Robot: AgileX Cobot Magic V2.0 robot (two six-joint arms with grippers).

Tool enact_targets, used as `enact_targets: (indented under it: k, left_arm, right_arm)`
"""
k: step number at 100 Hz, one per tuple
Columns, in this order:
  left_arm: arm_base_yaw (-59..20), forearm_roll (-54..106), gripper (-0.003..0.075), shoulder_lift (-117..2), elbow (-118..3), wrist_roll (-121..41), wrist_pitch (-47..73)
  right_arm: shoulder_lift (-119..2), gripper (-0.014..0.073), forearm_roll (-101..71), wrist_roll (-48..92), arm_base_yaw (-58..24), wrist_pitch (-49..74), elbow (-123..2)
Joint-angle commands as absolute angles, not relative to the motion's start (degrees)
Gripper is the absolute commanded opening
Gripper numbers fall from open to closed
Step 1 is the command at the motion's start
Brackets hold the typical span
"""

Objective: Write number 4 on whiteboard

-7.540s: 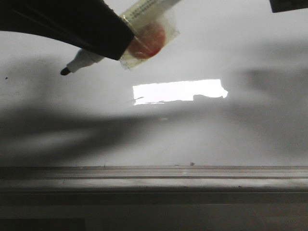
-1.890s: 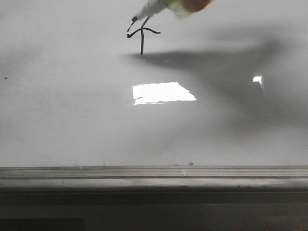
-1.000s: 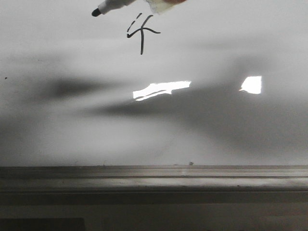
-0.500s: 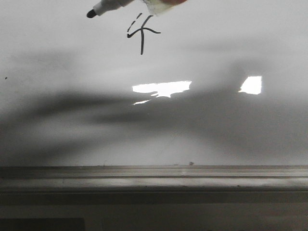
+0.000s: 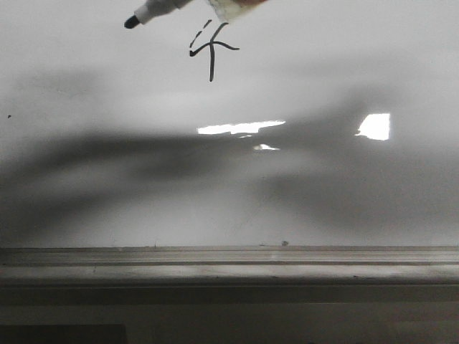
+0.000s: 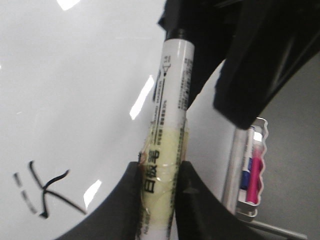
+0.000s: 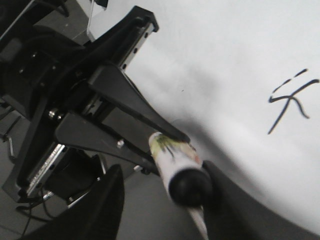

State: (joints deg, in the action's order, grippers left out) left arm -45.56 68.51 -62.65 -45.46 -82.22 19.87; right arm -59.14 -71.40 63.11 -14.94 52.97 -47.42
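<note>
- Front view: we record the number 4 [image 5: 211,50] fully drawn high on the whiteboard [image 5: 323,64]; marker [image 5: 154,11] tip lifted clear.
- Left wrist view: we log the left tool [image 6: 159,175] clenched on the marker [image 6: 170,100].
- Right wrist view: right tool [image 7: 162,200] state, we cannot tell; little appears left.

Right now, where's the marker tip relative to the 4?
In the front view the marker tip is near the top edge, up and left of the 4, apart from its strokes.
</note>
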Motion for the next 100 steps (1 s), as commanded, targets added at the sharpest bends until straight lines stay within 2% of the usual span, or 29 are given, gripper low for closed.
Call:
enact_targets:
  k: [1,12,32,45,55,100]
  left_arm:
    - [-44.31,70.54,-0.002,-59.28,-45.45,-78.27,14.66]
    - [-43.36,72.62,-0.002,-54.04,-41.15,-75.19,7.34]
    - [-43.36,88.99,-0.002,-47.58,-35.18,-75.2,-9.78]
    - [-43.36,92.07,-0.002,-49.65,-35.16,-75.2,-8.0]
    - [-43.36,95.72,-0.002,-53.45,-35.14,-74.86,-11.18]
    - [-43.36,92.36,-0.002,-58.53,-38.7,-74.2,-14.97]
  right_arm:
    - [-56.51,0.0365,-75.03,63.59,-12.94,49.63,-49.38]
    - [-53.28,0.0365,-75.03,63.59,-9.62,47.07,-49.38]
    - [-50.53,0.0364,-75.53,63.59,-8.22,41.95,-48.05]
    - [-51.02,0.0364,-77.3,63.59,-8.22,41.93,-47.64]
    - [-51.41,0.0364,-78.11,63.59,-8.22,42.34,-47.64]
    - [-51.41,0.0364,-77.76,63.59,-8.22,42.84,-47.64]
